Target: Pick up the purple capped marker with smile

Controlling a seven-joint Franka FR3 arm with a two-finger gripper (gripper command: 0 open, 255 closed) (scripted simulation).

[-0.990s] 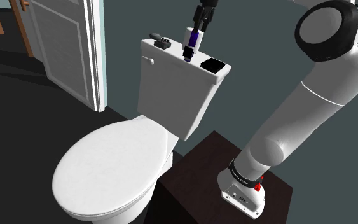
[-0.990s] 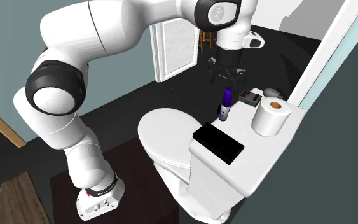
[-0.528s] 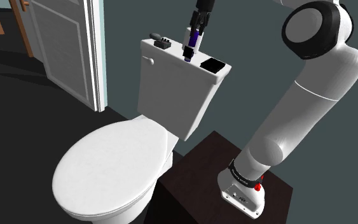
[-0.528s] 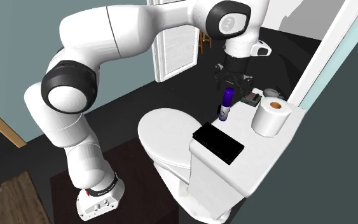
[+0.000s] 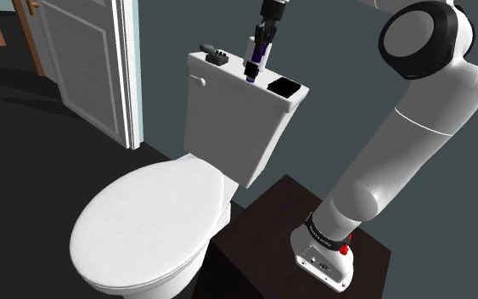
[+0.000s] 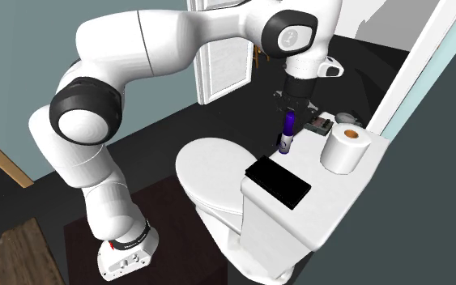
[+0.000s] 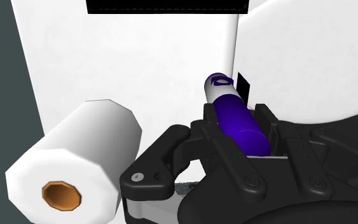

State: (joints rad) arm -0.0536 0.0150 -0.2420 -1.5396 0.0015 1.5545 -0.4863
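The marker [image 5: 256, 58] stands nearly upright over the middle of the tank lid [image 5: 228, 75]. Its purple cap is up, and its white end, with a small drawn mark that I take for the smile, points down to the tank lid. I cannot tell if this end rests on the tank lid or is just above it.

I think the main danger is a slip. The cap is round and smooth, and I have the marker only at its upper part, so the long lower part can swing like a pendulum when I lift. If it turns or slides out, it may roll off the front edge of the tank lid and fall to the closed toilet seat [image 5: 152, 225] below. A sideways move is also risky: the black box [image 5: 283, 86] lies near the marker on one side of the tank lid, the small dark thing [image 5: 215, 57] on the other side, and the toilet roll [image 6: 346, 148] stands toward the back of the tank lid. A straight lift upward looks safest to me.

My fingers [image 7: 209, 114] are narrow now, one on each side of the purple cap, and in the wrist view both seem to press on it. They touch nothing else on the tank lid.
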